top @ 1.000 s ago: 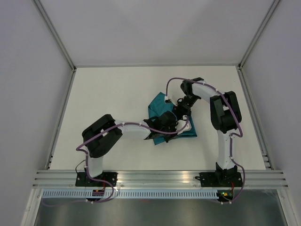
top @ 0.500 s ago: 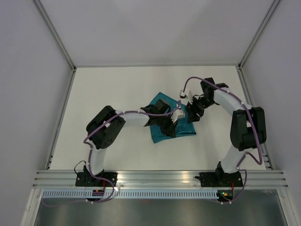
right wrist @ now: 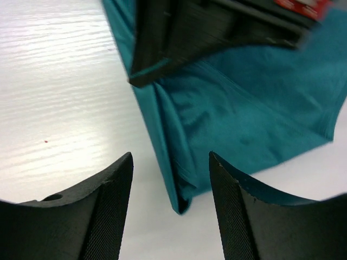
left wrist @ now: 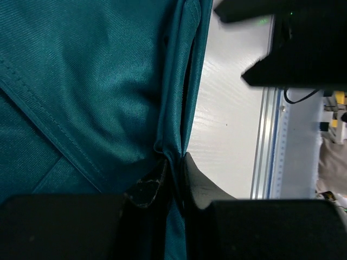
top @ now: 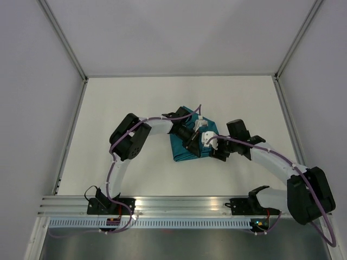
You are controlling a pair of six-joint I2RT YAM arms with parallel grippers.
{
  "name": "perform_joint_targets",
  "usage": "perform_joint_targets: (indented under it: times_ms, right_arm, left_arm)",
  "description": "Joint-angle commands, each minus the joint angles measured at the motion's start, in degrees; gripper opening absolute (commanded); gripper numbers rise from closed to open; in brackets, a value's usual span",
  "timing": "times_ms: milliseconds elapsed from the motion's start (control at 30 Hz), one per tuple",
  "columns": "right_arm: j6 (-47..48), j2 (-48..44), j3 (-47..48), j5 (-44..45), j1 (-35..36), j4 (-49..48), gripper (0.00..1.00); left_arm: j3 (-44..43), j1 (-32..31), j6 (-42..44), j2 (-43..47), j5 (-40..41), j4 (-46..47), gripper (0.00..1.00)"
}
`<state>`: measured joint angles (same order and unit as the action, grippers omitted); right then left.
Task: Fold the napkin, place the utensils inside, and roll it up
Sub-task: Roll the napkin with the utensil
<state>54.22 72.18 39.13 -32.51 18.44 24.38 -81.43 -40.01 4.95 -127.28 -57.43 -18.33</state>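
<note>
The teal napkin (top: 181, 150) lies folded on the white table near the middle. My left gripper (top: 193, 143) reaches over it from the left. In the left wrist view the left gripper (left wrist: 174, 162) is shut on a raised, doubled edge of the napkin (left wrist: 97, 92). My right gripper (top: 209, 147) comes in low from the right at the napkin's near right side. In the right wrist view the right gripper (right wrist: 169, 156) is open, with a folded corner of the napkin (right wrist: 238, 114) lying between its fingers, untouched. No utensils are in view.
An aluminium rail (top: 184, 205) runs along the table's near edge, also seen as the rail (left wrist: 268, 146) in the left wrist view. Pale walls and metal frame posts (top: 62, 38) close in the table on three sides. The right arm's dark body (left wrist: 303, 49) hangs close to the left wrist.
The right arm swung from the napkin's far right side round to its near right side and its jaws widened. The left gripper turned in place, still pinching the napkin's edge.
</note>
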Motion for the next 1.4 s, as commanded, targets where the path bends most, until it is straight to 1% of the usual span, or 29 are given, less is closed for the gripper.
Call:
perform_joint_targets:
  times_ms: [0, 33, 133, 233, 333, 400, 467, 600, 667, 733, 900, 933, 1000, 1067, 1133, 1167, 1267, 1367]
  right_arm:
    - [0.4, -3.1, -4.3, 5.2, 6.3, -11.9, 0.64]
    - [0.3, -2.3, -5.1, 6.0, 9.2, -13.1, 0.65]
    - [-0.3, -0.7, -6.6, 8.6, 13.1, -14.9, 0.65]
    - [-0.3, 0.1, -8.9, 12.2, 16.5, -19.4, 0.65]
    - [-0.2, 1.7, -10.2, 15.2, 18.7, -23.5, 0.65]
    - [-0.2, 3.0, -10.0, 15.9, 19.2, -23.9, 0.65]
    - [-0.3, 4.5, -10.1, 17.6, 19.6, -26.6, 0.66]
    - [0.3, 6.2, -10.0, 18.4, 20.0, -27.6, 0.65]
    - [0.6, 7.2, -9.4, 18.2, 20.1, -26.5, 0.65]
    - [1.2, 8.4, -8.4, 17.4, 20.3, -24.6, 0.61]
    - [2.9, 10.5, -5.5, 14.7, 20.5, -15.6, 0.53]
    - [3.2, 11.1, -4.6, 13.8, 20.4, -13.2, 0.5]
    - [3.7, 11.6, -4.3, 13.4, 20.4, -11.6, 0.42]
    - [3.9, 12.4, -3.7, 12.5, 20.5, -9.5, 0.41]
    - [3.8, 13.3, -2.8, 12.0, 20.4, -7.5, 0.34]
    - [3.8, 13.6, -2.5, 11.8, 20.4, -6.9, 0.29]
    - [3.9, 15.3, -0.6, 10.7, 20.4, -3.4, 0.25]
    - [4.4, 17.0, 1.8, 9.1, 20.0, 0.5, 0.22]
  left_arm:
    - [-1.2, 0.5, 0.1, -4.5, 2.1, -7.9, 0.02]
    - [-1.5, 0.4, 0.0, -5.2, 2.1, -8.3, 0.02]
    - [-3.1, 0.5, -0.3, -6.6, 1.6, -9.8, 0.02]
    - [-3.8, 0.6, -0.3, -7.6, 1.4, -10.3, 0.02]
    - [-3.7, 0.5, -0.3, -8.1, 1.4, -10.3, 0.02]
    - [-3.7, 0.6, -0.4, -8.2, 1.4, -10.3, 0.02]
    - [-3.8, 0.6, -0.3, -8.2, 1.4, -10.4, 0.02]
    - [-4.0, 0.6, -0.2, -8.5, 1.4, -10.9, 0.02]
    - [-4.2, 0.7, 0.1, -8.8, 1.0, -11.0, 0.02]
    - [-4.4, 0.8, 0.2, -8.9, 1.0, -11.5, 0.02]
    - [-4.5, 1.2, 0.9, -9.0, 0.8, -12.2, 0.02]
    - [-4.5, 1.2, 1.0, -9.0, 0.7, -12.4, 0.02]
    - [-4.7, 1.2, 1.4, -9.0, 0.7, -12.9, 0.02]
    - [-5.0, 1.5, 1.6, -9.1, 0.7, -13.3, 0.02]
    - [-5.1, 1.8, 1.8, -9.0, 0.7, -13.5, 0.02]
    - [-5.2, 1.9, 2.0, -8.9, 0.8, -13.5, 0.03]
    - [-5.2, 2.4, 2.0, -8.2, 1.1, -13.5, 0.08]
    - [-5.2, 3.0, 1.8, -6.6, 1.5, -13.6, 0.18]
